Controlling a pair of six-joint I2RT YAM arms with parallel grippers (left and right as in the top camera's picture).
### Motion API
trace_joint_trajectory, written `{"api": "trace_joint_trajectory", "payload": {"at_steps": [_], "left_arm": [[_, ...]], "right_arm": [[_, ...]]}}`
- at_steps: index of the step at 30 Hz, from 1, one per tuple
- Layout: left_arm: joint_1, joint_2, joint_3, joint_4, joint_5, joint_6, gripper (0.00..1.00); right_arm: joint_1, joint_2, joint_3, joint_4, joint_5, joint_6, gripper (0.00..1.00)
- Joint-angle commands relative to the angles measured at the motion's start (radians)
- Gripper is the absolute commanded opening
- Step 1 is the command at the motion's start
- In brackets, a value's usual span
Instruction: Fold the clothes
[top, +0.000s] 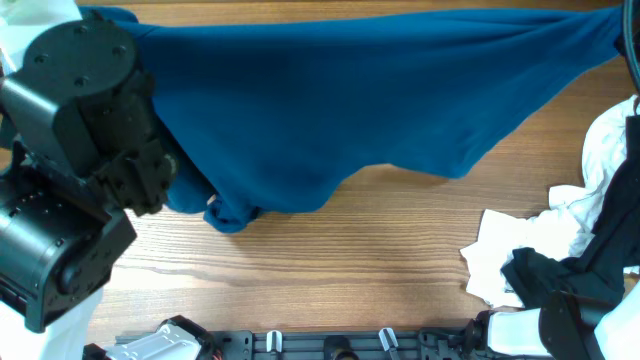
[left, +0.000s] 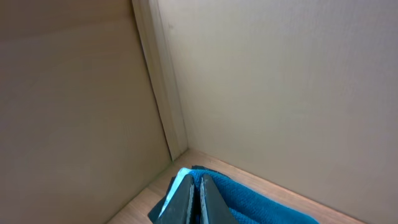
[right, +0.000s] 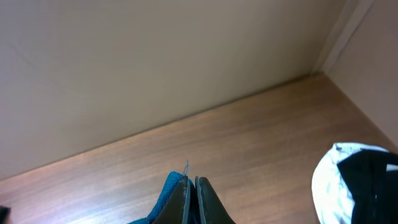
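**Blue shirt stretched out, ready to lay flat**

The left claw (left: 198, 199) and the right claw (right: 191, 202) each pinch tight on the blue shirt (top: 350, 100). It hangs stretched along the table's (top: 350, 260) far edge. White and black clothes (top: 560, 250) sit by the right edge. The next move is probably to lay the shirt down smooth.

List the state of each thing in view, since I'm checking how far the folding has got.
dark blue shirt: unfolded, stretched out between the two arms
left jaws: shut on the dark blue shirt
right jaws: shut on the dark blue shirt
white garment: crumpled on the table, unfolded
black garment: crumpled, lying on the white garment
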Motion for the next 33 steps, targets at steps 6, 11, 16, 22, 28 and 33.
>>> {"api": "trace_joint_trajectory", "payload": {"at_steps": [6, 11, 16, 22, 28, 33], "left_arm": [[0.032, -0.019, 0.012, -0.376, 0.131, -0.399, 0.04], [0.032, -0.020, 0.012, -0.626, 0.256, -0.605, 0.04], [0.038, -0.040, 0.012, -0.623, 0.288, -0.616, 0.04], [0.185, 0.062, 0.012, -0.581, 0.362, -0.600, 0.04], [0.342, 0.307, 0.012, -0.380, 0.554, -0.449, 0.04], [0.392, 0.482, 0.012, -0.130, 0.670, -0.312, 0.04]], "right_arm": [[-0.014, -0.013, 0.008, -0.214, 0.073, 0.121, 0.04], [-0.014, -0.051, 0.000, -0.238, 0.047, 0.143, 0.04], [-0.014, -0.103, 0.000, -0.238, 0.045, 0.154, 0.04], [-0.014, 0.016, -0.047, -0.238, 0.047, 0.154, 0.04], [-0.014, 0.235, -0.049, -0.187, 0.042, 0.136, 0.04], [-0.014, 0.368, -0.049, -0.060, -0.037, 0.045, 0.04]]}}
